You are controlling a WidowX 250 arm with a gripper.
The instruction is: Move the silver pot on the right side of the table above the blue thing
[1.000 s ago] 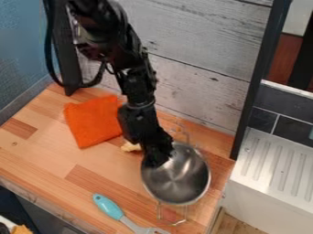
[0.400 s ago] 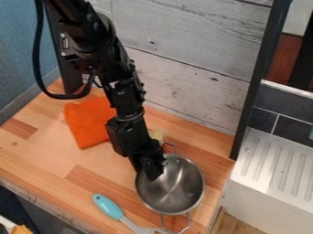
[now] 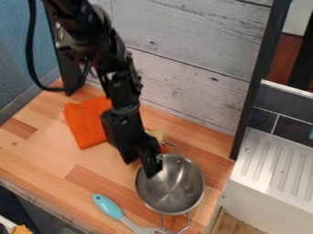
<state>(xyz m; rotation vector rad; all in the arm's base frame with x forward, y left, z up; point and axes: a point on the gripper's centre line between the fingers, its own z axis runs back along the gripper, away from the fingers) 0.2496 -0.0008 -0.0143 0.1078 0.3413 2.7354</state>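
The silver pot is nearer the blue-handled spatula than before; the gripper overlaps the pot's rim, its grip unclear

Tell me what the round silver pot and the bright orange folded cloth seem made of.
The round silver pot looks like smooth metal, probably stainless steel, given its glossy reflections. The bright orange folded cloth seems a soft, matte textile, judging by its fuzzy surface; the fibre is unclear.

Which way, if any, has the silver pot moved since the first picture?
Yes: the pot sits lower and slightly left in view, farther from the black post.
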